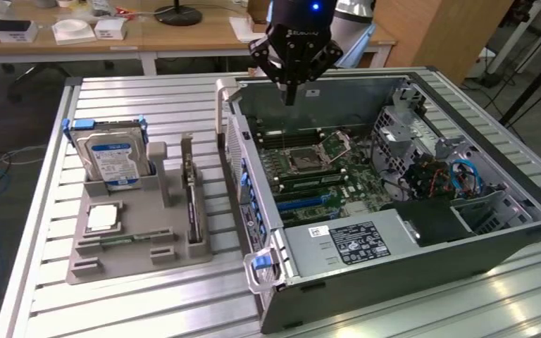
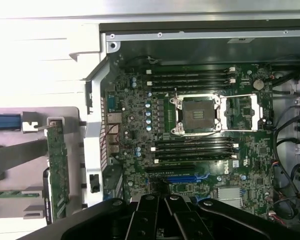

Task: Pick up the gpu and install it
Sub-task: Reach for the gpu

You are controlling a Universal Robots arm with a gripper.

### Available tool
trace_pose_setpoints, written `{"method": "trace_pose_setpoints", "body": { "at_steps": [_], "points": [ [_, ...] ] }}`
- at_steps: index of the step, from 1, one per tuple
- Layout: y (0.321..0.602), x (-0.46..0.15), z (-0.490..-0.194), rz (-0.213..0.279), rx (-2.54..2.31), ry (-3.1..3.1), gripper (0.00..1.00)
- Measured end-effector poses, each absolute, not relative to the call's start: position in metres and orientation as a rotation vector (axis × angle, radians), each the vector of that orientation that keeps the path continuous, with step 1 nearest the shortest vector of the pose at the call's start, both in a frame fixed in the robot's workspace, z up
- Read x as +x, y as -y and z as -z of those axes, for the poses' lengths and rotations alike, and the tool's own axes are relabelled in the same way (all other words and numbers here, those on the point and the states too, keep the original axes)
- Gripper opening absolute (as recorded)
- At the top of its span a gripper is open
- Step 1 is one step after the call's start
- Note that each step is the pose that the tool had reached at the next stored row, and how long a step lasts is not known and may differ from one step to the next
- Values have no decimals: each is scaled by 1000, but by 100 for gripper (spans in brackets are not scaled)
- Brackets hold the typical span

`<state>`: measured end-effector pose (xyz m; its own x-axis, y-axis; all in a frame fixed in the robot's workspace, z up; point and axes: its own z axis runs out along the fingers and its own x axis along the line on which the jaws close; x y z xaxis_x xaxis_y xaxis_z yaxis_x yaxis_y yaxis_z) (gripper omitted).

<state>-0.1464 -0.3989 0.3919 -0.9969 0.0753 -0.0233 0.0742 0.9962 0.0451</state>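
Note:
The gpu (image 1: 191, 204) is a thin dark card standing on edge in a slot of the grey holder (image 1: 129, 264), at the exterior view's left of the open computer case (image 1: 411, 232). In the wrist view the gpu (image 2: 56, 170) appears edge-on with its green board showing. My gripper (image 1: 289, 95) hangs above the open case, well away from the card, shut with nothing between its fingers. Its dark fingers (image 2: 149, 216) point down over the motherboard (image 2: 140, 125).
A silver hard drive (image 1: 110, 158) with a blue label stands upright at the back of the holder. A processor chip (image 1: 103, 217) and a memory stick (image 1: 125, 240) lie on it. Inside the case are the empty processor socket (image 1: 303, 160), cables (image 1: 458, 176) and the power supply (image 1: 355, 243).

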Motion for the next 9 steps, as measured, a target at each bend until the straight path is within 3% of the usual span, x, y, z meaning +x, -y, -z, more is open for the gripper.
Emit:
{"method": "trace_pose_setpoints", "body": {
  "at_steps": [9],
  "points": [
    [399,-160,-391,-69,117,-3114,11]
  ]
}}
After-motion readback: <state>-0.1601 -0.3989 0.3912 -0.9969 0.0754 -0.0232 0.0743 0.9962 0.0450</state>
